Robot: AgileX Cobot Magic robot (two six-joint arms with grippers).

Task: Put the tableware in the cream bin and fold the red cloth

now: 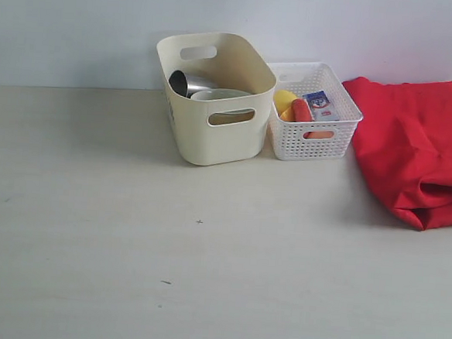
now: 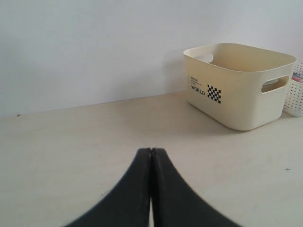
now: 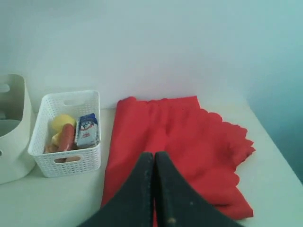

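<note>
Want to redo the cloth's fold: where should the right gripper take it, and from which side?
Probably the scalloped edge of the cloth, on the side away from the basket, coming down from above. That edge looks loose and layered; the basket-side edge runs straight, likely a fold. The right gripper is shut and must open first.

The cream bin bore a black checkered mark; the cloth was plain red; the lattice basket white.

Pale tabletop (few dark specks), plain white wall behind.
</note>
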